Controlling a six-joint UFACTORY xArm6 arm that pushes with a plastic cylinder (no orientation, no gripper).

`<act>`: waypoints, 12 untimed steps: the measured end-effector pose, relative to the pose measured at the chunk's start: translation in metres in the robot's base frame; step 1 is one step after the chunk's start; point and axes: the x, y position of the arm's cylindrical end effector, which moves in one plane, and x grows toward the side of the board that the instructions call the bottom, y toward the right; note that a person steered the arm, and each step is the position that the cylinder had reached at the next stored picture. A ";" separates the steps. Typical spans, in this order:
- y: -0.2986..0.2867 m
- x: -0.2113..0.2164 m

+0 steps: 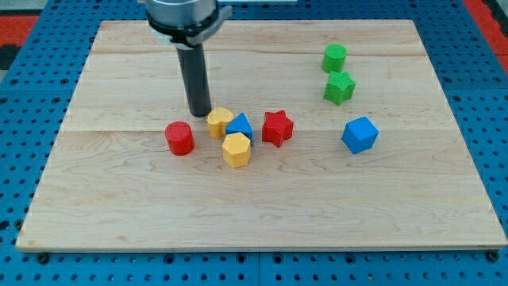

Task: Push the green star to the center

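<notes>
The green star (339,87) sits on the wooden board (119,199) at the view's upper right, just below a green cylinder (334,57). My tip (199,114) rests on the board left of centre, far to the left of the green star. It stands just to the upper left of a yellow block (220,121), close to touching it. A blue triangular block (240,126), a yellow hexagonal block (236,149) and a red star (277,128) cluster right of the tip.
A red cylinder (179,137) stands below and left of the tip. A blue cube-like block (359,134) lies below the green star. The board rests on a blue pegboard surface (48,71).
</notes>
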 end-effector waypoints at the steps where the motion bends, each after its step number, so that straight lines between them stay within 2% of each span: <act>1: 0.093 -0.068; 2: 0.210 -0.126; 3: 0.237 -0.190; 4: 0.297 -0.200; 5: 0.321 -0.169; 6: 0.273 -0.111; 7: 0.284 -0.082; 8: 0.264 -0.043; 9: 0.217 -0.003; 10: 0.195 0.010; 11: 0.167 -0.017; 12: 0.153 -0.009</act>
